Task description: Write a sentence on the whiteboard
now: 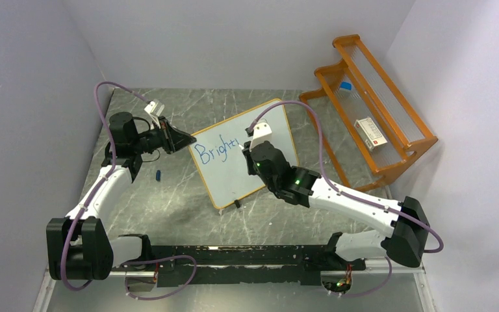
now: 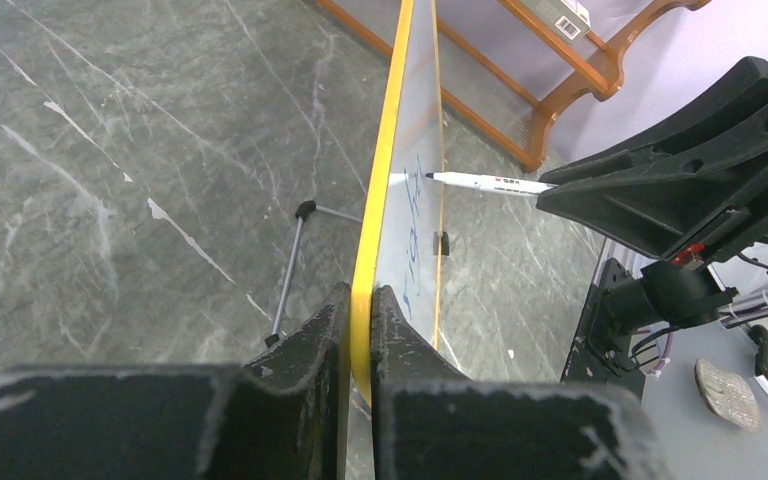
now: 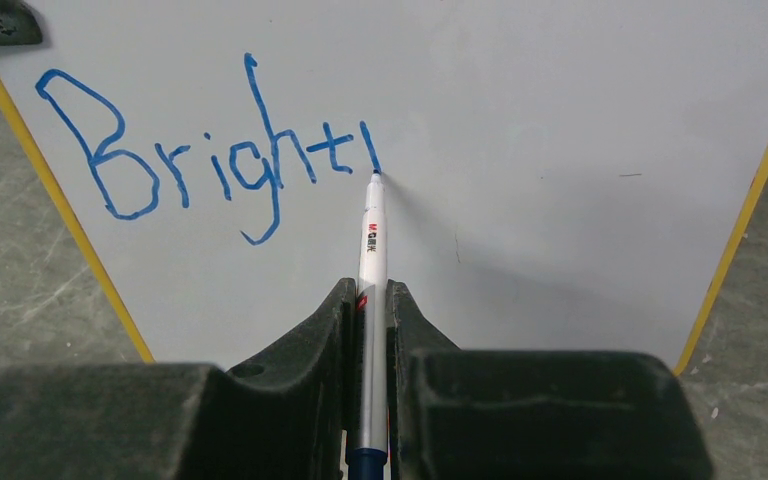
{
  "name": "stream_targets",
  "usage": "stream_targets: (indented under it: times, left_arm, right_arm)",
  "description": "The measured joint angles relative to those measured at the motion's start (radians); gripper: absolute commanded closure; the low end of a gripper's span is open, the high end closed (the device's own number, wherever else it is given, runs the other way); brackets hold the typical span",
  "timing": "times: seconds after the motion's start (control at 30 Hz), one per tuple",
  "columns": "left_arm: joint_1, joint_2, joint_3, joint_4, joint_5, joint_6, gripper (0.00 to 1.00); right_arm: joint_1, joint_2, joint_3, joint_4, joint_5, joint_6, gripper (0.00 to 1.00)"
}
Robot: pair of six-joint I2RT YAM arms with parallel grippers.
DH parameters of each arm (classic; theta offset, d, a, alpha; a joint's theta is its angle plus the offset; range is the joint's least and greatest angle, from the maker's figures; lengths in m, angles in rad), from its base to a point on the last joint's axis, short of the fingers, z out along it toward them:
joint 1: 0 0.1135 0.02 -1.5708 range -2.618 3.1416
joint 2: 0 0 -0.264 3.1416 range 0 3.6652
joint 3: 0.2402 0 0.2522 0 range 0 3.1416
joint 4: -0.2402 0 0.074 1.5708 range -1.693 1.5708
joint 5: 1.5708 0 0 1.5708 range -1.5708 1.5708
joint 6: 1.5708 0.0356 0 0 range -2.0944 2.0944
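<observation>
Currently the whiteboard [image 1: 230,179] stands tilted on its feet near the middle of the worktop [image 1: 169,208]. The left tool [image 2: 360,300] is clenched on the yellow-orange frame at the board's left edge. The right tool [image 3: 370,295] grasps a white marker [image 3: 372,240] along its barrel. The marker tip touches the board at the foot of a short vertical stroke.

Hazards from this state:
- The board is clamped at 1 edge only. Excess tip pressure could pivot it in the clamp or slide its feet, which would distort the strokes.
- Insufficient pressure would lift the tip off and leave gaps in the line.
- The marker sits in a narrow clamp. A side load during a stroke could rotate it and shift the tip away from the intended path.

Legible writing:
- The sentence [image 3: 210,165] so far reads "Bright" in blue, followed by 1 upright stroke of an unfinished letter. Most of the board is blank, so the task appears to be at an early stage.
- The marker barrel carries a small red and black print, too small to read with certainty.
- A box [image 1: 371,132] on the wooden rack [image 1: 396,140] bears a label that is not legible.
</observation>
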Motion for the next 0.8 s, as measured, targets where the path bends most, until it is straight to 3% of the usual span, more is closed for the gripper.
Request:
stream_targets:
  times: [0.8]
  left_arm:
    - [0.000,0.000,0.000,0.000,0.000,0.000,0.95]
  right_arm:
    - [0.000,0.021,0.012,0.053,0.002,-0.031,1.00]
